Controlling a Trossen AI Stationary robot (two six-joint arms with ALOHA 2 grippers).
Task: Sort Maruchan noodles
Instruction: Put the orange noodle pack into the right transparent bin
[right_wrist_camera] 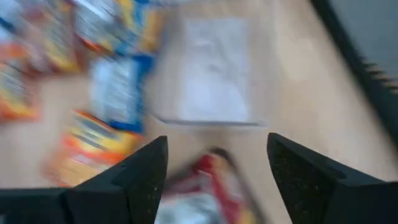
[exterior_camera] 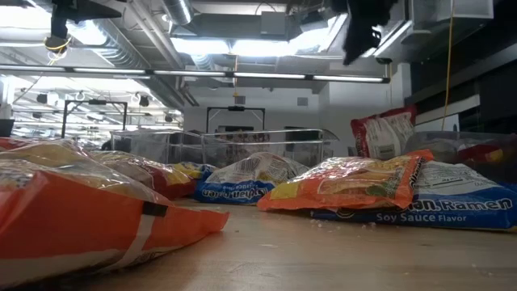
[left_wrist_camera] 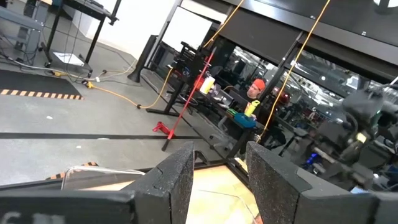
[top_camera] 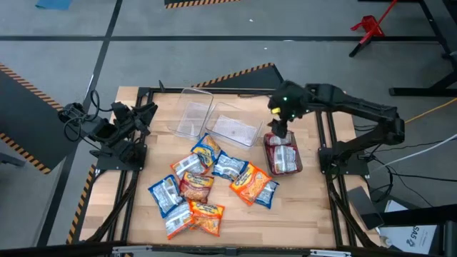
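Several Maruchan noodle packets (top_camera: 207, 187), blue-and-white and orange, lie scattered flat on the wooden table's middle and near part. Red-brown packets (top_camera: 283, 157) sit stacked in a clear bin (top_camera: 295, 170) at the right. One of them (right_wrist_camera: 208, 186) shows blurred below my right gripper (right_wrist_camera: 214, 168). That gripper (top_camera: 280, 128) hangs open above the bin's far end, tilted down, with nothing between its fingers. My left gripper (left_wrist_camera: 221, 180) waits open at the table's left edge (top_camera: 146, 118), pointing level.
Two other clear bins (top_camera: 194, 113) (top_camera: 235, 130) stand at the far middle of the table. A black frame (top_camera: 330, 135) runs around the table. Bare wood shows at the near right (top_camera: 307, 210) and far left.
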